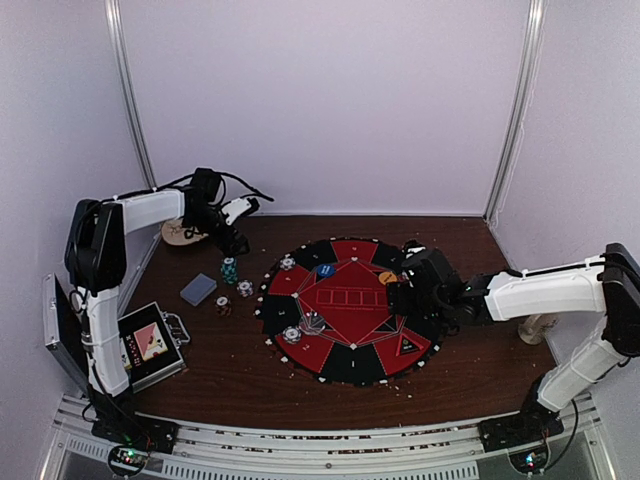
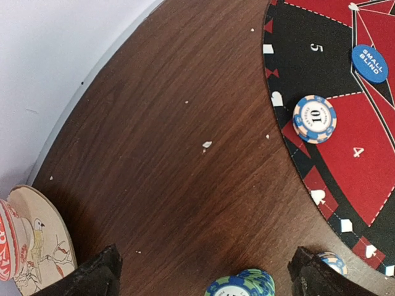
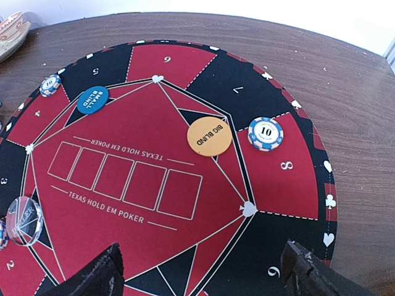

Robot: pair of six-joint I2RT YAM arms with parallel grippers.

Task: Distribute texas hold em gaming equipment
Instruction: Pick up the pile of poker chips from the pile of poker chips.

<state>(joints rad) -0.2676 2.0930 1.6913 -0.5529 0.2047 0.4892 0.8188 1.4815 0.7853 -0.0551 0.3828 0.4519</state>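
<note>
The round red-and-black poker mat (image 1: 352,362) lies mid-table. On it sit a blue small-blind button (image 3: 93,99), an orange big-blind button (image 3: 210,135) and striped "10" chips (image 3: 266,134) (image 2: 315,119). A teal chip stack (image 1: 229,270), loose chips (image 1: 245,288) and a grey-blue card deck (image 1: 198,290) rest on the wood left of the mat. My left gripper (image 2: 203,280) is open just above the teal stack (image 2: 244,285), holding nothing. My right gripper (image 3: 200,277) hangs open over the mat's right side near seat 9, also holding nothing.
A red-and-white cup on a saucer (image 2: 18,240) stands at the back left, close to the left arm. The open metal case (image 1: 150,345) sits at the front left. A clear round puck (image 3: 23,221) lies on the mat. White walls close in on all sides.
</note>
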